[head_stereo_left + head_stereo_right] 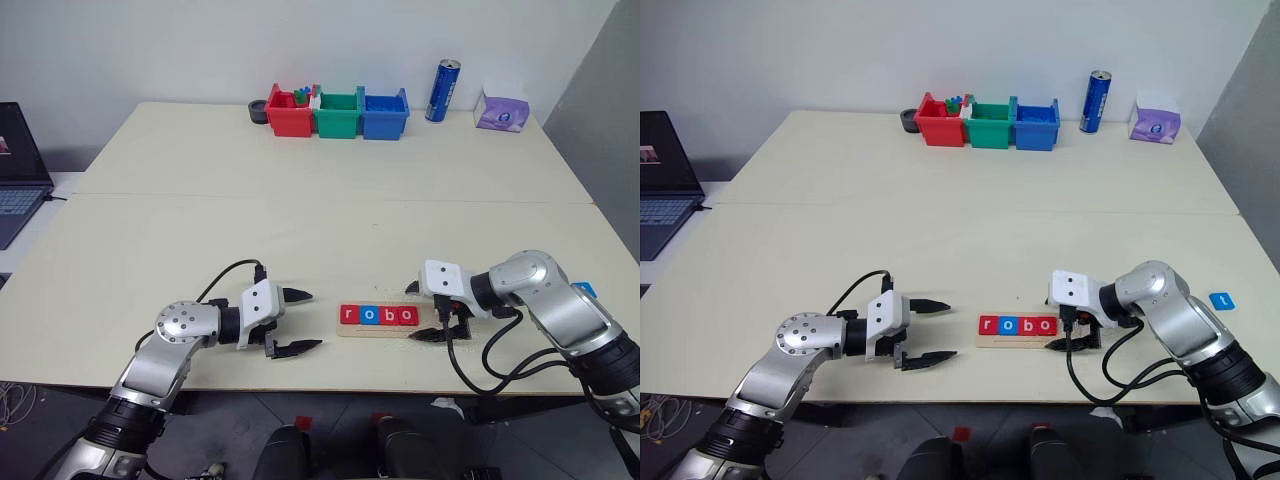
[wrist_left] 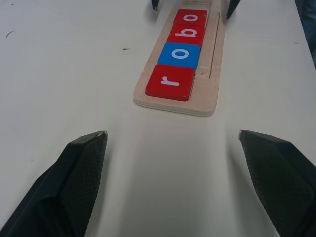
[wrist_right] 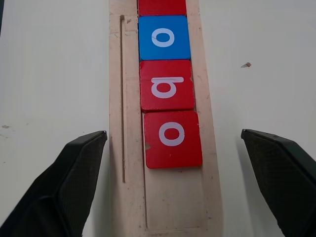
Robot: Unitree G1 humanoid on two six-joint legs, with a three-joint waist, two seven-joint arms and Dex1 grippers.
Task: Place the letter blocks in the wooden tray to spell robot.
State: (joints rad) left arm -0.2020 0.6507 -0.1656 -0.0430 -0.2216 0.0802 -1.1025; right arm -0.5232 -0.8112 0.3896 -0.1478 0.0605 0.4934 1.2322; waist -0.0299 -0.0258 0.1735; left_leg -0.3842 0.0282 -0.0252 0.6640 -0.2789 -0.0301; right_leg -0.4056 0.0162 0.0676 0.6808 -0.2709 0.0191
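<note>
The wooden tray [image 1: 378,331] lies near the table's front edge. It holds four letter blocks in a row: red r [image 1: 348,315], blue o [image 1: 367,315], red b [image 1: 386,315] and red o [image 3: 172,138]. The slot [image 3: 173,202] past the last o is bare wood. A blue block with a white t [image 1: 1222,300] lies flat on the table to the right, beyond my right forearm. My right gripper [image 1: 418,313] is open, its fingers straddling the tray's right end and holding nothing. My left gripper [image 1: 316,320] is open and empty, a short way left of the tray, pointing at it.
Red [image 1: 290,112], green [image 1: 338,113] and blue [image 1: 384,113] plastic bins stand in a row at the table's far edge, with a blue can [image 1: 442,90] and a purple tissue pack [image 1: 502,110] to their right. A laptop [image 1: 20,170] sits off the left side.
</note>
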